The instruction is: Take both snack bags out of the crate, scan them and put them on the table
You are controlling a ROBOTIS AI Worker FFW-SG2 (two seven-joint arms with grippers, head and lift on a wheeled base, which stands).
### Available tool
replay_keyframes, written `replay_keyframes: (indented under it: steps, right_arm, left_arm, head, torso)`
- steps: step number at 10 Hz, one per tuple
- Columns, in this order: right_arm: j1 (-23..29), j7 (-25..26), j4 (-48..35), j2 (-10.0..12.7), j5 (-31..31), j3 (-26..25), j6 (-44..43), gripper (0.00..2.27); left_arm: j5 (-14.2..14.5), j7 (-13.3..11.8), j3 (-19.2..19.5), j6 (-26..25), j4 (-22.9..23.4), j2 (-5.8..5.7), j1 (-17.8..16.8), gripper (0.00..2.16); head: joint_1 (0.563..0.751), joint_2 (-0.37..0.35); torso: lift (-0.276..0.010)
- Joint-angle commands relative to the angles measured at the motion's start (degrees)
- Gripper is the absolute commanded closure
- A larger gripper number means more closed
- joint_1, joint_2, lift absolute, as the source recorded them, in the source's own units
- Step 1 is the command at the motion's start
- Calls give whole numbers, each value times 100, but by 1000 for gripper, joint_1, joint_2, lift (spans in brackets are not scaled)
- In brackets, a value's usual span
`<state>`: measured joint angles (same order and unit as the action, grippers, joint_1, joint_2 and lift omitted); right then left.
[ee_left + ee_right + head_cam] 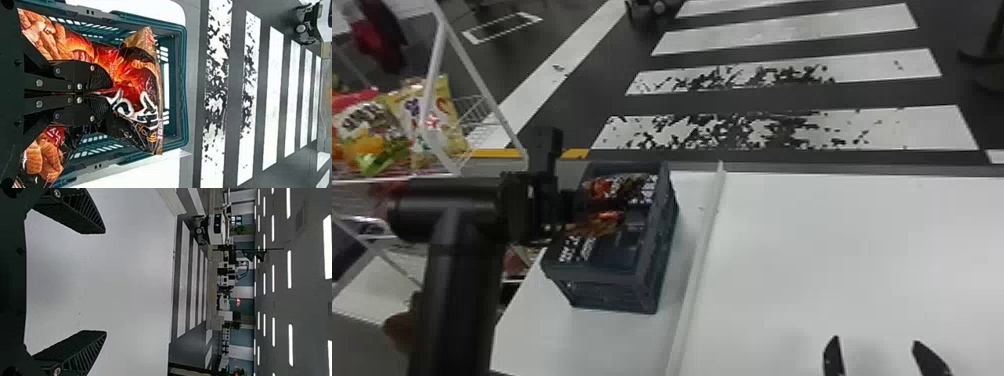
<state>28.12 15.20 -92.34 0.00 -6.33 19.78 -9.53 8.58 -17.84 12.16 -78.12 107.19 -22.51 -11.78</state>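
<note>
- Left claw (106,93): pressed together, pinching a fold in the middle of snack bag (137,74), inside crate (657,250), at 8 o'clock from head-view centre.
- Step in hand, by the look of it: lifting out. Keep squeeze firm but not crushing; film probably slick, contents likely to shift.
- Raise straight up first, slowly; clear the rim fully, then travel toward 3 o'clock over white ridge (704,240).
- Watch for seal snagging on far wall, and for dragging second bag (43,156), close beside.
- Orientation: printed seal end toward 12 o'clock, near far wall; long axis roughly 12-to-6, a bit skewed. Exact tilt unclear.
- Right claw (877,342): spread wide, at 5 o'clock over counter (832,250). Best kept out of the swing path.
</note>
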Motion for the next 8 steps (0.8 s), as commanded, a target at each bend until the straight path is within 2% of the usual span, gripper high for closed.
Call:
replay_keyframes:
  steps: [1,4,6,8]
  right_arm:
    - [-8,0,23,5,0,9,0,80]
    - [-8,0,23,5,35,0,0,83]
    - [-8,0,32,5,35,0,0,83]
    - [0,0,32,5,35,0,0,87]
  left_arm:
    - [47,9,103,29,74,1,88,2138]
    - [170,-9,287,-41,725,27,202,2138]
    - [461,53,454,-270,1147,62,264,2138]
    - [663,299,454,-463,1718,273,545,2138]
  head:
    - [695,350]
    - [695,350]
    - [695,350]
    - [695,350]
  torso:
    - [-92]
    - [-92]
    - [-92]
    - [-92]
